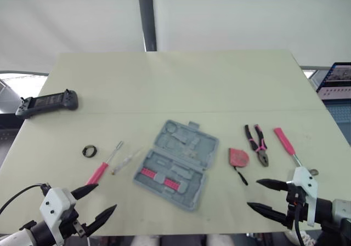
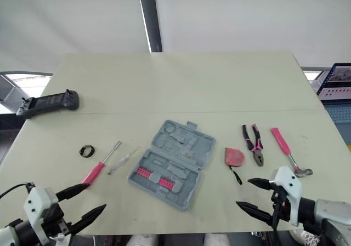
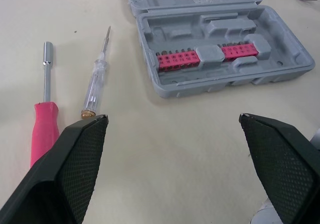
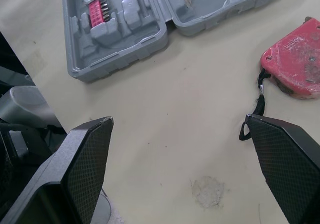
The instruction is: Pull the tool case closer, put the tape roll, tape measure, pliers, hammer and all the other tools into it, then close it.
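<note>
The grey tool case (image 1: 189, 195) lies open on the middle of the table, with pink bit strips in its near half. To its left are a black tape roll (image 1: 89, 151), a pink-handled nut driver (image 1: 104, 164) and a clear test screwdriver (image 3: 96, 84). On its right lie a red tape measure (image 1: 238, 157), pink-handled pliers (image 1: 256, 145) and a pink-handled hammer (image 1: 287, 143). My left gripper (image 1: 106, 196) hovers open at the near edge, just in front of the nut driver. Open as well, my right gripper (image 1: 253, 194) sits in front of the tape measure (image 4: 295, 59). Neither holds anything.
A black handheld game controller (image 1: 46, 102) rests at the table's far left. A screen (image 1: 335, 80) stands beyond the right edge. The far half of the table (image 1: 181, 81) is bare. The near edge runs just under both grippers.
</note>
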`<action>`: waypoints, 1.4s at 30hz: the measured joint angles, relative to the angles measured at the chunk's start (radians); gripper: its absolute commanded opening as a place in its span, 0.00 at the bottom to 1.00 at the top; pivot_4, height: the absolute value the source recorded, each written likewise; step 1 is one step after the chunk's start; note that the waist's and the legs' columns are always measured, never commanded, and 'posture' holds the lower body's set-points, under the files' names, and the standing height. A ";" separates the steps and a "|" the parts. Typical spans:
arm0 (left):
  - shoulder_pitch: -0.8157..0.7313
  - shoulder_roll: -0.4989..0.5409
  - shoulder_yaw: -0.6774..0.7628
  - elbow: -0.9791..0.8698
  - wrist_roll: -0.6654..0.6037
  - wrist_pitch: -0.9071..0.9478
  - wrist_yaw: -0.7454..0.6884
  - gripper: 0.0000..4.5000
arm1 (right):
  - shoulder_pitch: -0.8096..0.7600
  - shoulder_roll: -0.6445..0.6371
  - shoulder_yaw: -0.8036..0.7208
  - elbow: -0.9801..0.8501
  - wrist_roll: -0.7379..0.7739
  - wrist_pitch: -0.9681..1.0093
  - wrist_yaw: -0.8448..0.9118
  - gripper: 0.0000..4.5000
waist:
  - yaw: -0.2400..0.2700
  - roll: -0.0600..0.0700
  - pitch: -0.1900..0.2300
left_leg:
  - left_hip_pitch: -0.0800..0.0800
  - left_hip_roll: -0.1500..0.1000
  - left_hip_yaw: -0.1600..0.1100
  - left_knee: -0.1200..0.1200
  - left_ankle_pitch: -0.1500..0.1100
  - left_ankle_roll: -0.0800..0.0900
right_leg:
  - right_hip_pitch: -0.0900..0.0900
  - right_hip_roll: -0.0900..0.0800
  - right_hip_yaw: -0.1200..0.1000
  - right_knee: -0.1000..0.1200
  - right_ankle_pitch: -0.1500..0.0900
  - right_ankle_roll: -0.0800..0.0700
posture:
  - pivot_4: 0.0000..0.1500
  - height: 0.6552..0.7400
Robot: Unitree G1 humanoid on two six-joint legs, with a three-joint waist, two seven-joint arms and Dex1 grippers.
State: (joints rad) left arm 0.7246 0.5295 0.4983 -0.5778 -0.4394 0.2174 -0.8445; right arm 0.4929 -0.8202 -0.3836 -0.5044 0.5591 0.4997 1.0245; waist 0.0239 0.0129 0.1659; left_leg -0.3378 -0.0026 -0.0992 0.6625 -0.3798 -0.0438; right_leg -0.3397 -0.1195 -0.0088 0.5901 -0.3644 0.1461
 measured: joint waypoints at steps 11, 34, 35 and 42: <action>-0.001 0.001 -0.015 0.000 -0.006 0.034 0.004 1.00 | -0.013 -0.028 0.000 0.001 0.015 0.049 0.006 0.99 | 0.000 0.000 0.000 | 0.000 0.000 0.000 0.000 0.000 0.000 | 0.000 0.000 0.000 0.000 0.000 0.000 | 1.00 1.00; -0.112 0.116 -0.028 -0.001 -0.149 0.224 -0.015 0.61 | -0.098 -0.074 0.030 -0.002 0.012 0.173 -0.032 0.88 | -0.001 0.001 0.000 | 0.001 0.000 0.000 0.001 0.000 0.000 | 0.000 0.000 0.000 0.003 0.000 0.000 | 1.00 1.00; -0.133 0.124 -0.028 -0.002 -0.155 0.237 -0.010 0.49 | -0.107 -0.076 0.031 -0.002 0.012 0.178 -0.032 0.80 | -0.001 0.001 0.000 | 0.001 0.000 0.000 0.001 0.000 0.000 | 0.000 0.000 0.000 0.003 0.000 0.000 | 1.00 1.00; -0.371 0.201 -0.092 0.011 -0.172 0.349 0.044 0.00 | -0.190 -0.076 0.101 -0.025 0.022 0.204 -0.033 0.04 | -0.002 0.001 -0.001 | 0.002 0.000 -0.001 0.001 0.000 0.000 | 0.000 0.000 -0.001 0.008 0.000 0.001 | 1.00 1.00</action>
State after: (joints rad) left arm 0.3540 0.7300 0.4067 -0.5665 -0.6117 0.5665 -0.8001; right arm 0.3025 -0.8964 -0.2822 -0.5298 0.5806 0.7040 0.9919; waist 0.0222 0.0138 0.1652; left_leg -0.3360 -0.0023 -0.0998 0.6633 -0.3796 -0.0440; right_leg -0.3401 -0.1195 -0.0094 0.5984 -0.3640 0.1468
